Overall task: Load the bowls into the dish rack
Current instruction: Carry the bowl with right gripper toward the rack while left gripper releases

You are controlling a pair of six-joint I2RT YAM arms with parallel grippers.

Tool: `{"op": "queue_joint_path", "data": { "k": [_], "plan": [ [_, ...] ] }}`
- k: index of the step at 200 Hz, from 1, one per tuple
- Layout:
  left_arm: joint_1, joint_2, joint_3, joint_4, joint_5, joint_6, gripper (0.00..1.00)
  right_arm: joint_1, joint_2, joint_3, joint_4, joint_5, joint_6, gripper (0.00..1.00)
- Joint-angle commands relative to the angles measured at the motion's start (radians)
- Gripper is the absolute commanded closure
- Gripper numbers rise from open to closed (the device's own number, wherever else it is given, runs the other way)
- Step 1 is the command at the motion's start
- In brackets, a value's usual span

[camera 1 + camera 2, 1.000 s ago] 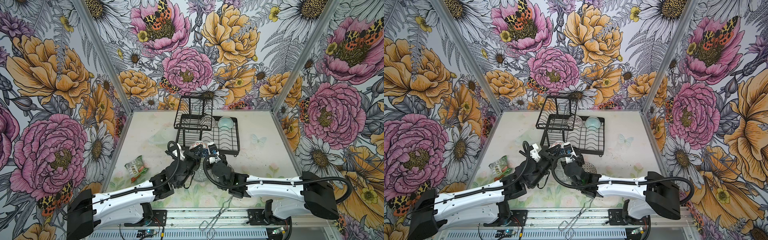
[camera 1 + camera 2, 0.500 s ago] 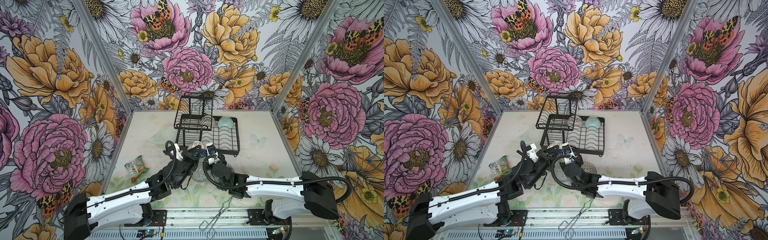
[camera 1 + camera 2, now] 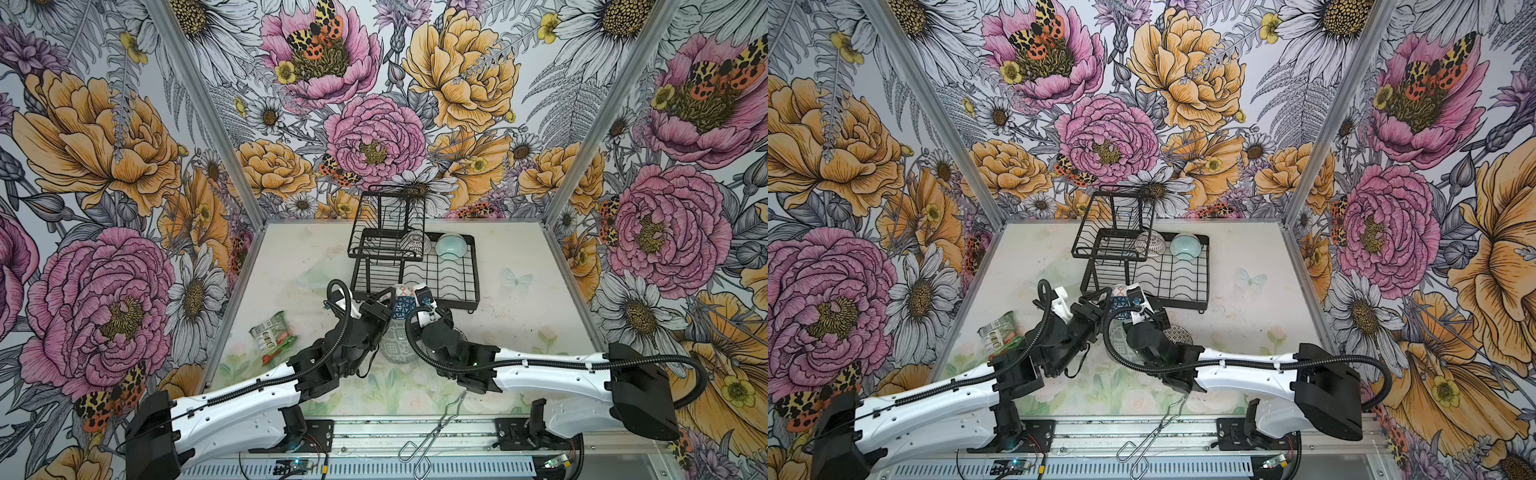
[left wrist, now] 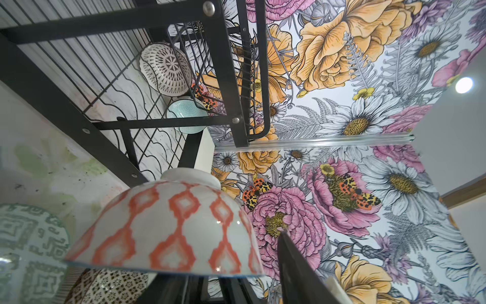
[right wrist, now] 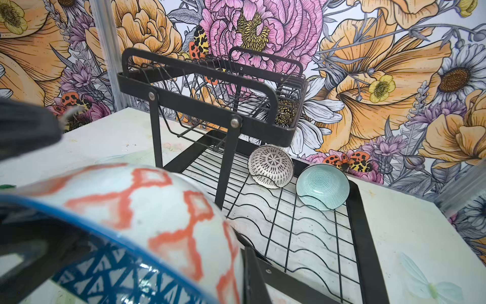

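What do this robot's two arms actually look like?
Both the left arm and right arm have long, smooth white shells joined by blocky black joints. A black ribbed hose runs along each and loops free near the wrist. The left gripper and right gripper have black fingers, with white fittings.

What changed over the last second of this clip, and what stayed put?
The left gripper opened and let go of the blue-and-orange bowl. The right gripper stays shut on that bowl at the front edge of the dish rack. The black-and-white bowl and mint bowl in the rack have not moved.
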Motion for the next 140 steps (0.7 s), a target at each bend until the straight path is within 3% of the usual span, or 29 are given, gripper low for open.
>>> {"op": "queue_joint_path", "data": {
  "k": [1,26,64,99,140],
  "plan": [
    [0.020,-0.005,0.034,-0.048,0.016,0.073,0.29,-0.014,-0.035,0.046,-0.026,0.030,0.042,1.00],
    [0.028,-0.022,0.082,-0.167,0.028,0.163,0.16,-0.043,-0.061,0.037,-0.054,0.018,0.030,1.00],
    [0.030,-0.046,0.183,-0.414,-0.028,0.320,0.10,-0.102,-0.162,0.000,-0.095,-0.050,-0.039,1.00],
    [0.049,0.019,0.313,-0.640,-0.057,0.506,0.01,-0.164,-0.272,-0.027,-0.164,-0.165,-0.103,1.00],
    [0.084,0.104,0.390,-0.758,-0.044,0.728,0.01,-0.274,-0.398,-0.024,-0.294,-0.482,-0.192,1.00]
  ]
}}
